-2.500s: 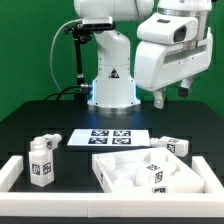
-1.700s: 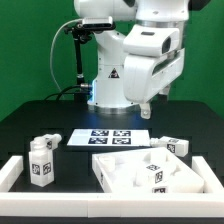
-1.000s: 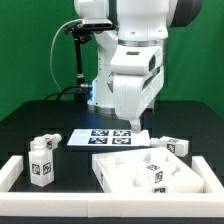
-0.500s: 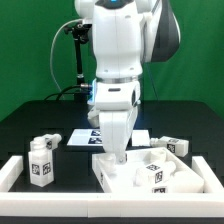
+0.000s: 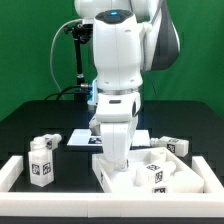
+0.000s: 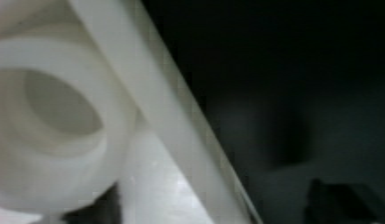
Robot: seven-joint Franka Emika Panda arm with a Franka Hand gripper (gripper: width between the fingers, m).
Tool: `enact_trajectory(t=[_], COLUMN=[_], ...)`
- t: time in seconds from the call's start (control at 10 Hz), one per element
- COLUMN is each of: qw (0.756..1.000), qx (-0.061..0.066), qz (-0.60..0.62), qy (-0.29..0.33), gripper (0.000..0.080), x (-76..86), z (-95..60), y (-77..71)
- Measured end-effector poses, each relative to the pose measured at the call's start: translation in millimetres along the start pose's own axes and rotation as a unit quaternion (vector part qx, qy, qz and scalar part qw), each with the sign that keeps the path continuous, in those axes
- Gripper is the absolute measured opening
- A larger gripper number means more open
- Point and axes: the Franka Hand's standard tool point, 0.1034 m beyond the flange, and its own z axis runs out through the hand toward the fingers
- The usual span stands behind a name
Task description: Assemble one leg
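My gripper (image 5: pixel 118 164) hangs at the far-left part of the large white square tray-like piece (image 5: pixel 192 181). In the wrist view the gripper (image 6: pixel 203 205) is open: two dark fingers (image 6: pixel 331 197) stand wide apart on either side of that piece's white rim (image 6: pixel 162 120), beside a round hole (image 6: pixel 56 105). It holds nothing. One leg (image 5: pixel 157 172) lies on the tray-like piece. One more leg stands and one lies behind it at the exterior view's left and another leg (image 5: pixel 176 147) lies at its right.
The marker board (image 5: pixel 80 139) lies behind the arm, partly hidden by it. A low white wall (image 5: pixel 12 172) runs along the left and front of the work area. The robot base (image 5: pixel 95 95) stands at the back of the black table.
The arm has swung from the exterior view's upper right to the centre and come down, bringing the open gripper onto the far-left rim of the tray-like piece. No part has moved.
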Motion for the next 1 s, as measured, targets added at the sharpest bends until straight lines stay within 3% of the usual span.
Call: enact_trajectory(t=[0.2, 0.3, 0.4, 0.5, 0.8, 1.0], qw=[1.0, 1.0, 0.999, 0.998, 0.996, 0.997], qx=[0.001, 0.002, 0.004, 0.007, 0.042, 0.047], qz=[0.0, 0.003, 0.037, 0.064, 0.079, 0.061], qy=[0.0, 0.0, -0.001, -0.002, -0.015, -0.016], gripper=[0.0235, 0.0235, 0.0061, 0.0061, 0.0061, 0.0062], x=[-0.4, -0.3, 1.8, 5.6, 29.6, 43.3], z=[0.4, 1.0, 2.1, 2.8, 3.5, 3.2], y=[-0.6, -1.3, -4.3, -8.1, -17.9, -19.8])
